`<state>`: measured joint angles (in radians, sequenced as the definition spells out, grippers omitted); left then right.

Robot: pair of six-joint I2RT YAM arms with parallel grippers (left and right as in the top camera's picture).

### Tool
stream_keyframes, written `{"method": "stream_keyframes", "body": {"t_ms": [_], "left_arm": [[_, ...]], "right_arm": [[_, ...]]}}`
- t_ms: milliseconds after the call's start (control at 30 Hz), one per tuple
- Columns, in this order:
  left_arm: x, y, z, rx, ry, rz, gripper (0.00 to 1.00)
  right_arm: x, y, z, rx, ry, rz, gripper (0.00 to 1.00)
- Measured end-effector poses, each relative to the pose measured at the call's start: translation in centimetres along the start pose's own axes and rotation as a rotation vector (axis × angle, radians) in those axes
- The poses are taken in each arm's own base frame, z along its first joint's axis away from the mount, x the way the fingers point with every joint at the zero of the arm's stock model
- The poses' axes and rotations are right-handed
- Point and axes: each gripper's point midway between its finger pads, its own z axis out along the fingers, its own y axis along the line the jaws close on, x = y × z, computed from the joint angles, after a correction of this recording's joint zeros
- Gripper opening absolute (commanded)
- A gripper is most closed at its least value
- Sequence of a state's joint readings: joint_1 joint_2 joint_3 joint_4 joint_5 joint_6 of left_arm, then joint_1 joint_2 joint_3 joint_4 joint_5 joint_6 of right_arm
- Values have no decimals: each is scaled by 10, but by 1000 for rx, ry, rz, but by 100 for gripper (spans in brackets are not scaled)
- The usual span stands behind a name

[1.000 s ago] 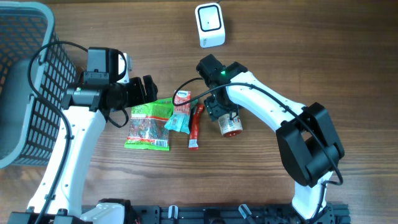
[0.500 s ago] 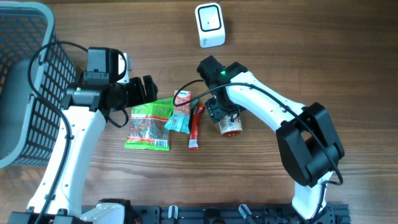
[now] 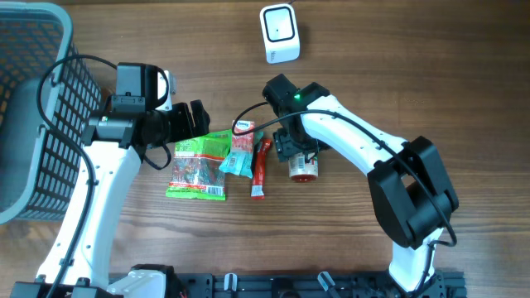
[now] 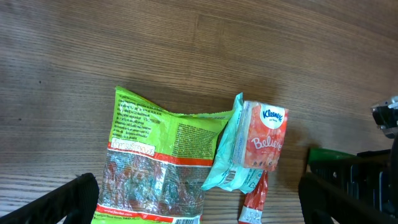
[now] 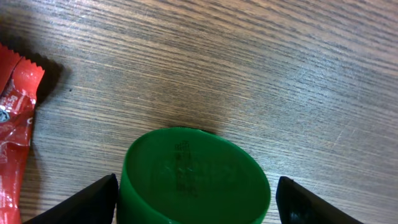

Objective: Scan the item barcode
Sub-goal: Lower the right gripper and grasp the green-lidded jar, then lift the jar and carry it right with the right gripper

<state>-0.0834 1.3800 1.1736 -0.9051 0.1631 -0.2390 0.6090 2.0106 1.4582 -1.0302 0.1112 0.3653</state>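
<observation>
At mid-table, the right gripper (image 5: 196, 202) stands wide, its fingers (image 5: 93, 206) flanking the round green-lidded jar (image 5: 196, 168); whether they press it I cannot tell. The left gripper (image 3: 197, 118), spread wide and empty, hovers over a crinkled green snack bag (image 4: 155, 162). The white box-shaped scanner (image 3: 279, 31) sits far back on the brown wooden table (image 3: 431, 58).

- You are looking straight down through the fixed overhead camera, taking in the whole worktop (image 3: 431, 66) from well above.
- Your left wrist camera is pointing down from close by, framing the green snack bag (image 4: 158, 168) and the tissue pack (image 4: 261, 140), which the overhead view is also showing.
- Your right wrist camera is sitting nearest of all, facing down onto the green lid (image 5: 196, 180), with the red sachet (image 5: 15, 118) at its left edge; the left wrist view is sharing that sachet.
</observation>
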Motion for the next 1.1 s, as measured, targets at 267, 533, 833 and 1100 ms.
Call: {"method": "stream_keyframes", "body": {"t_ms": [267,533,833,1100], "left_arm": [[0,0,0,0,0,0,100],[0,0,0,0,0,0,99],[0,0,0,0,0,0,100],[0,0,0,0,0,0,100]], "right_arm": [[2,1,1,-5,7,63,66],[1,1,-1,-8,7,79,59],[-11,-1,-47,-50,-117,93,56],[-25,-9,-110,-105,-316,120,51]]}}
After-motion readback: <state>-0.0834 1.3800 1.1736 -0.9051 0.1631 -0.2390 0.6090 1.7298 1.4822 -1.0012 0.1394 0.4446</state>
